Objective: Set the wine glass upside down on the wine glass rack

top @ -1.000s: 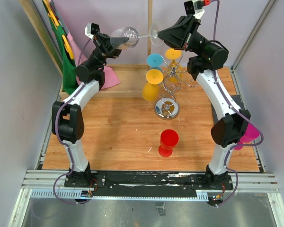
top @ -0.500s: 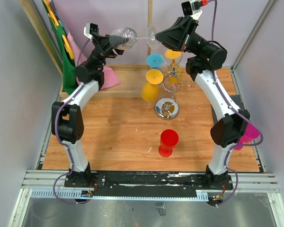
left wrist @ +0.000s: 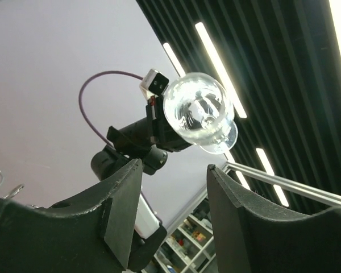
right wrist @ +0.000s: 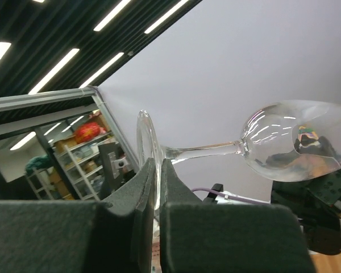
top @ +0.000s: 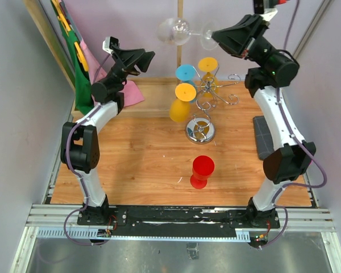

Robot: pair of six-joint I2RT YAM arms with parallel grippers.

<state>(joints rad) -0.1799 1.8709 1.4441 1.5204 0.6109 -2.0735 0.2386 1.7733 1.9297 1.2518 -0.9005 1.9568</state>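
Wine glass (top: pixel 173 30) is pinched by the edge of its foot in the right gripper (top: pixel 215 35), jaws closed tight on that thin disc, which leaves stem and bowl free for turning over. It lies sideways, high above the wine glass rack (top: pixel 215 92). The left gripper (top: pixel 146 55) stands part open and empty, apart from the bowl.

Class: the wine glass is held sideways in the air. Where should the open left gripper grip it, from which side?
Probably the wine glass by its stem, from below, jaws across it: it lies level, bare between the round bowl and the foot pinched in the right gripper.
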